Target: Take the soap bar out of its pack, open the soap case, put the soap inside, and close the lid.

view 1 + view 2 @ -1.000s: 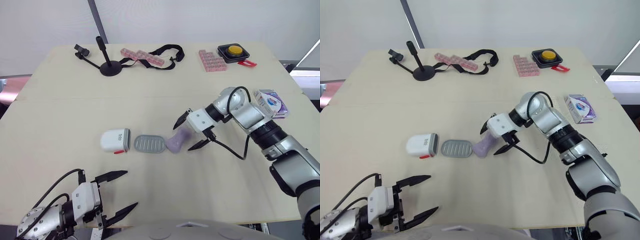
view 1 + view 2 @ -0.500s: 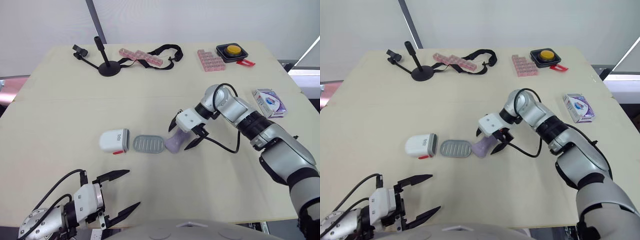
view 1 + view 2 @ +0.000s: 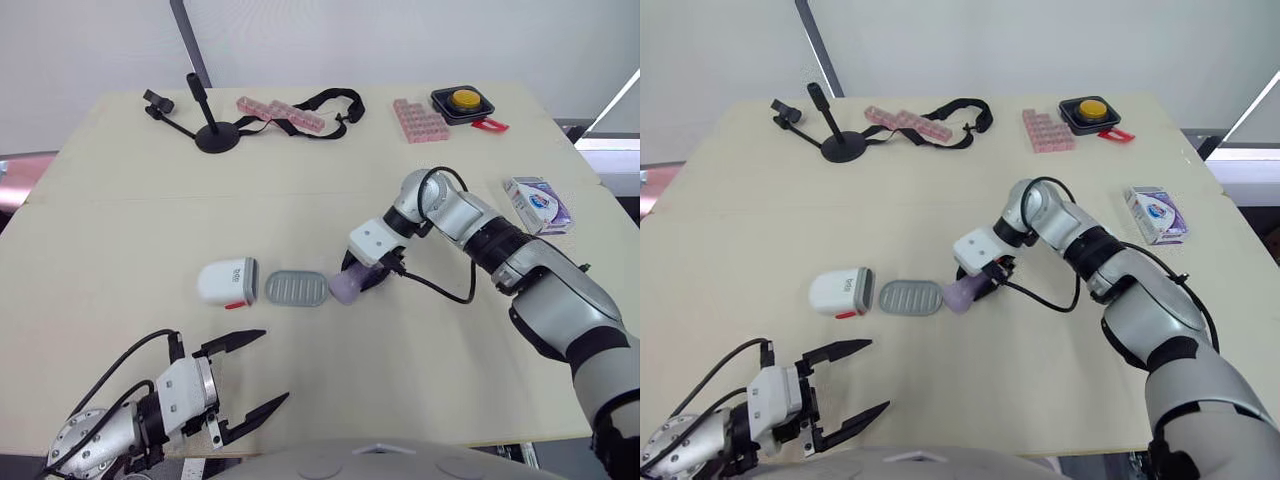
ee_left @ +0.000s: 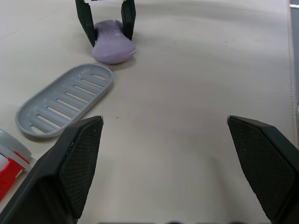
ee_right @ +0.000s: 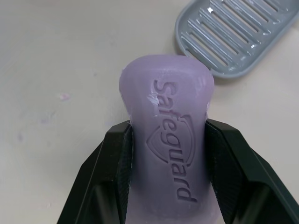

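Right gripper (image 3: 352, 283) clamps the soap (image 5: 168, 154), embossed "Safeguard", beside the tray (image 3: 297, 288); case (image 3: 228, 282) lies just off the tray's other end. Left gripper (image 3: 272, 366) gapes apart.

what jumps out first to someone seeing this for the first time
The purple soap bar in the middle of the table, pinched between the jaws of the right gripper. Beside it lie a grey slotted tray and a white soap case, while the left gripper hangs wide open at the near edge.
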Tool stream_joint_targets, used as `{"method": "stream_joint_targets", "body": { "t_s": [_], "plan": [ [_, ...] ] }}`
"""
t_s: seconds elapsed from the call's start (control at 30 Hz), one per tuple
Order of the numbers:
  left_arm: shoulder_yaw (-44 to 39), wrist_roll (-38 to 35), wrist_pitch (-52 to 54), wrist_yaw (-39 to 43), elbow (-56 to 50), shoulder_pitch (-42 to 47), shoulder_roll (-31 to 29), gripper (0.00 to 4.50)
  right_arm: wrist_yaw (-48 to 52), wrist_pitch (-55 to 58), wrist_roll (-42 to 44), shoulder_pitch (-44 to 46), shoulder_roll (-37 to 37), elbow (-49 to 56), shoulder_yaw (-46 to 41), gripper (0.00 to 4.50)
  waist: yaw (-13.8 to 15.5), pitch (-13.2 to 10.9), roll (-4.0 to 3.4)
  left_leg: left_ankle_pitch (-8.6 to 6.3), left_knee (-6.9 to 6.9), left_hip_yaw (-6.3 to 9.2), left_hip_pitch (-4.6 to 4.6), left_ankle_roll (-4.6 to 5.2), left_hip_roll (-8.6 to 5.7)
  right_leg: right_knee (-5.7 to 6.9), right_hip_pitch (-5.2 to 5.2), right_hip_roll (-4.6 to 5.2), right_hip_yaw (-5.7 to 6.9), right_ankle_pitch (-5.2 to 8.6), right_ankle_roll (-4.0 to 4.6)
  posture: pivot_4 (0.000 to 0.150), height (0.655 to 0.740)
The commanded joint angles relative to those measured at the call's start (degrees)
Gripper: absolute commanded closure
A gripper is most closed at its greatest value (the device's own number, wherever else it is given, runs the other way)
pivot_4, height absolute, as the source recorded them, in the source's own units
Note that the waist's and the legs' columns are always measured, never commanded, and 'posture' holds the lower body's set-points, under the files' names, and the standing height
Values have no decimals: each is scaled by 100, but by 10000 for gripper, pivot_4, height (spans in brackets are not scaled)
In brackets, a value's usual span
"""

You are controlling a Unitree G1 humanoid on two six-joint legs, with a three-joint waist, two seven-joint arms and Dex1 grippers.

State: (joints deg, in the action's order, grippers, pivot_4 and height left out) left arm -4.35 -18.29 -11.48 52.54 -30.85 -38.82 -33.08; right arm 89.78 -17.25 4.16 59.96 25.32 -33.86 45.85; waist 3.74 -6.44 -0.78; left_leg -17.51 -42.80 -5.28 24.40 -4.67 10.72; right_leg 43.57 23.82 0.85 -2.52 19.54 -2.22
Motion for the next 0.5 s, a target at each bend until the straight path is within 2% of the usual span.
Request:
{"method": "stream_joint_targets", "body": {
  "t_s": [0.03, 0.27, 0.5],
  "plan": [
    [15, -4, 92, -95, -304, -18, -81, 0, 272, 35, 140, 21, 237, 308, -29, 27227, 17, 0, -1, 0, 0, 0, 1, 0, -1, 1, 0, 0, 1, 0, 0, 1500, 7096],
    [20, -46, 321, -202, -424, 88, -162, 0, 272, 810, 450, -274, 726, 1223, -374, 27227, 43, -1, -1, 2, 1, 0, 1, -5, -8, 0, 1, -4, -3, 0, 0, 1500, 7096],
    [-68, -235, 531, -251, -355, 338, -207, 0, -247, 3132, 571, -437, 964, 2703, -1143, 27227, 79, 0, 0, 6, 2, 0, -4, -11, -8, 0, -3, -9, -7, -1, -2, 1500, 7096]
  ]
}}
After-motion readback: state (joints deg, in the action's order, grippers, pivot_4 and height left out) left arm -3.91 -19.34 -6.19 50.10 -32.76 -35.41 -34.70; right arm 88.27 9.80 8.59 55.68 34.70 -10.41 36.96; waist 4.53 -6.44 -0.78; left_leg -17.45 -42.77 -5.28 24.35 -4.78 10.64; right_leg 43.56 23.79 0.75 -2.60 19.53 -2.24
